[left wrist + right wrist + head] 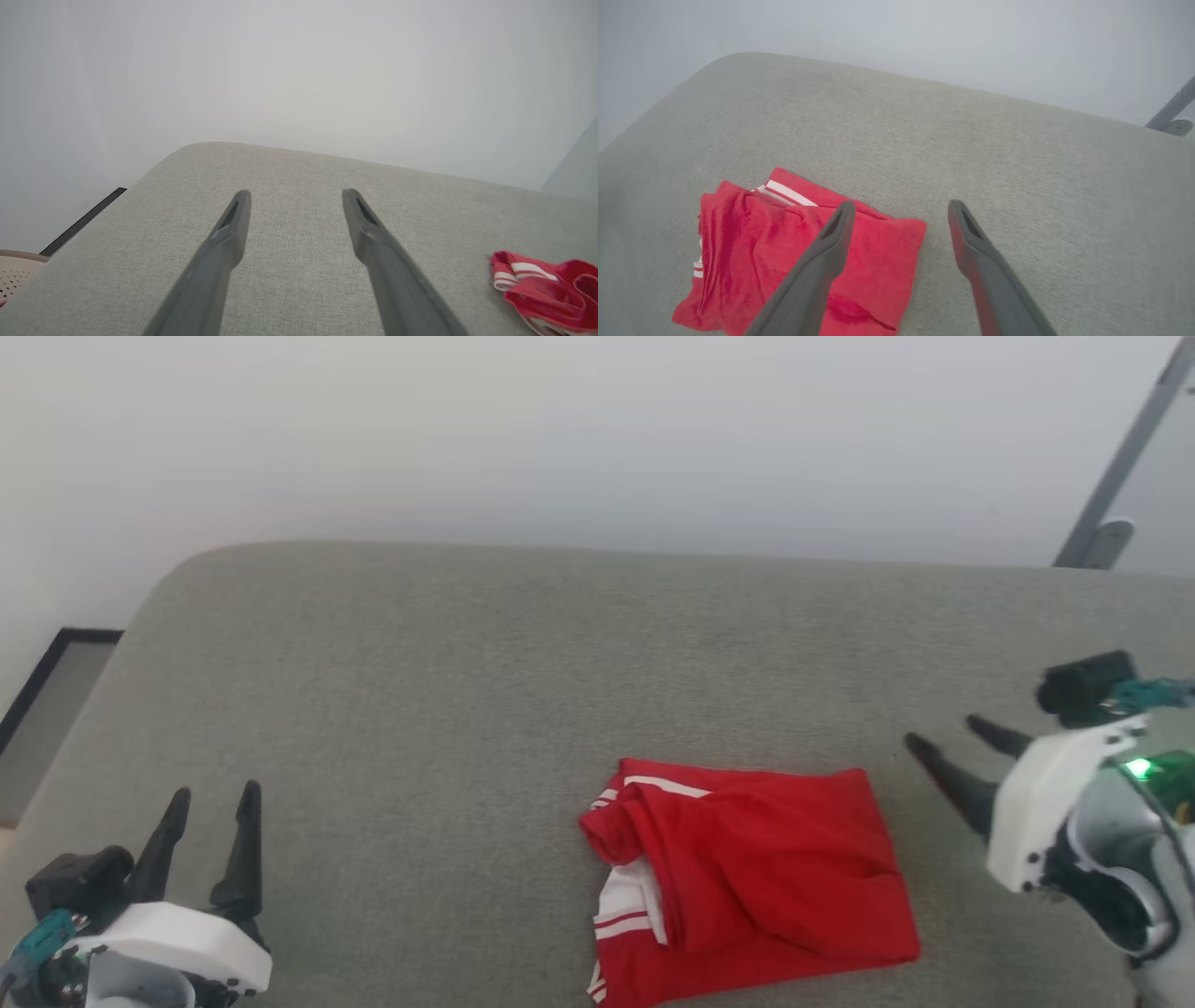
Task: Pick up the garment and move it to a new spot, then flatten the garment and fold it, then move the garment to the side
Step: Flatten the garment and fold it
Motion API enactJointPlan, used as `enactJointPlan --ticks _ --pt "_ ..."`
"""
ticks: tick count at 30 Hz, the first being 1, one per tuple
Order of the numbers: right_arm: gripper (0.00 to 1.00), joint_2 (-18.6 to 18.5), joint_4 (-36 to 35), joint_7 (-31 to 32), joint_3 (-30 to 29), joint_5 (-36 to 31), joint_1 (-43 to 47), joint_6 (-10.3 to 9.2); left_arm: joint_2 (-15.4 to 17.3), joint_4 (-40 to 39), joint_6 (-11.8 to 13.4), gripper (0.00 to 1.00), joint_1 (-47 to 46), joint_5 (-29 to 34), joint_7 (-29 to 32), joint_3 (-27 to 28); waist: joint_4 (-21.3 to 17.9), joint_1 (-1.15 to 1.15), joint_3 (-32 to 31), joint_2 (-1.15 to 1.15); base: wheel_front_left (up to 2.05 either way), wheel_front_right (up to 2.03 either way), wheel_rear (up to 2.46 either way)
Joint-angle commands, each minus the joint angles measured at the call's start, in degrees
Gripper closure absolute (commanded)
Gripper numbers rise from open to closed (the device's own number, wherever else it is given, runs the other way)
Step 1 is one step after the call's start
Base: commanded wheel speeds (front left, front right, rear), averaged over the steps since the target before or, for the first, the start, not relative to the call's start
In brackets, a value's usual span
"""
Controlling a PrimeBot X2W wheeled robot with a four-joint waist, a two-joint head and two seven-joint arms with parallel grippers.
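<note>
The garment point(756, 877) lies folded into a red block on the grey cushion point(467, 691), white-striped trim showing at its left edge; no lettering shows. My right gripper point(941, 736) hovers open just off the garment's upper right corner, holding nothing. From the right wrist, the garment point(775, 252) lies below and left of the open fingers point(831, 252). My left gripper point(213, 793) is open at the lower left, well apart from the cloth. In the left wrist view its fingers point(229, 233) point over bare cushion, and the garment point(546, 289) shows at the right edge.
The cushion's rounded back edge point(597, 553) meets a pale wall. A grey metal pole with a foot point(1106, 541) stands at the upper right. A dark-framed floor strip point(47, 691) lies left of the cushion, and a beige perforated basket rim point(14, 275) sits low left.
</note>
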Motion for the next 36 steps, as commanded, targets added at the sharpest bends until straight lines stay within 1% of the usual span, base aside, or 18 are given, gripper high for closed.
enactJointPlan --ticks 1,8,15,20,27,36 --pt "0.00 -0.1 0.1 -0.8 -0.3 -0.4 0.6 0.02 0.0 -0.2 -0.1 0.00 0.5 0.3 -0.2 0.2 -0.9 0.00 -0.4 0.00 0.00 0.00 0.00" --pt "0.00 -0.5 2.1 -12.7 -4.7 -4.4 3.9 0.02 0.3 -0.7 -0.1 0.00 2.0 0.8 -0.2 1.1 -3.5 0.00 -1.2 0.00 0.00 0.00 0.00" --pt "0.00 -0.5 5.7 -25.3 -6.1 -8.3 7.2 0.02 -0.2 -1.5 -0.1 0.00 3.6 1.5 -0.2 1.9 -5.1 0.00 -1.8 0.00 0.00 0.00 0.00" --pt "0.00 0.5 7.9 -33.5 -7.9 -13.2 8.8 0.01 -0.3 -2.3 -0.1 0.00 4.8 2.0 -0.2 2.7 -5.5 0.00 -2.2 0.00 0.00 0.00 0.00" --pt "0.00 2.6 9.1 -37.9 -10.4 -15.9 10.5 0.01 -0.6 -3.6 -0.1 0.00 6.8 2.7 -0.2 4.3 -5.6 0.00 -2.7 0.00 0.00 0.00 0.00" --pt "0.00 4.0 8.7 -39.2 -11.8 -17.1 12.0 0.01 -0.8 -3.8 -0.1 0.00 7.8 3.5 -0.2 5.5 -5.4 0.00 -2.6 0.00 0.00 0.00 0.00"
